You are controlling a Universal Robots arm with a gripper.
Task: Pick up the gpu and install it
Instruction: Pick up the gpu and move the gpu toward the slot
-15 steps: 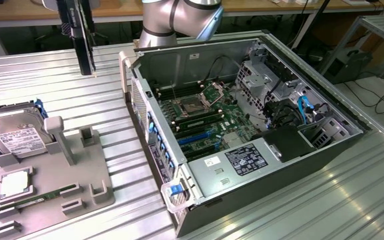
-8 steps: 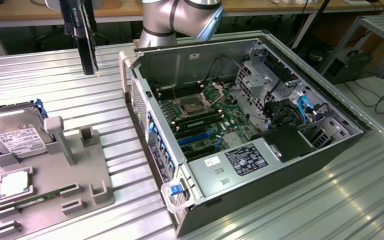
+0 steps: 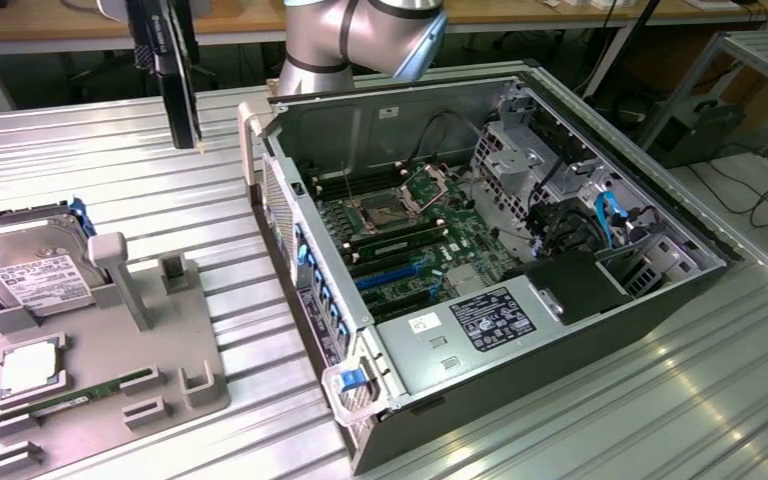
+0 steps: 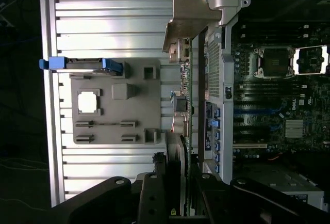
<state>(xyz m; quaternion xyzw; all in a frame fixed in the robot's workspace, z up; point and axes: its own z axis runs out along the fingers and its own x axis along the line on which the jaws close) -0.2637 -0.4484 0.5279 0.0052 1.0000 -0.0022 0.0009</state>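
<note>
The gpu [image 3: 171, 70] is a dark flat card hanging upright above the ribbed metal table, to the exterior view's left of the open computer case [image 3: 624, 290]. In the wrist view the gpu [image 4: 185, 105] appears edge-on, running away from my gripper [image 4: 178, 185] to its pale beige end bracket [image 4: 188, 17]. The gripper is shut on the card's near edge, one dark finger [image 4: 152, 193] on each side. The card hangs just outside the case's rear wall [image 4: 214, 74], over the strip of table between case and grey tray. The motherboard [image 3: 411, 230] lies exposed inside the case.
A grey fixture tray [image 3: 157, 330] at the exterior view's left carries a silver hard drive [image 3: 24, 270], a square chip [image 3: 31, 365] and a green memory stick [image 3: 77, 395]. The arm [image 3: 357, 40] rises behind the case. Blue slots [image 3: 391, 275] lie on the motherboard.
</note>
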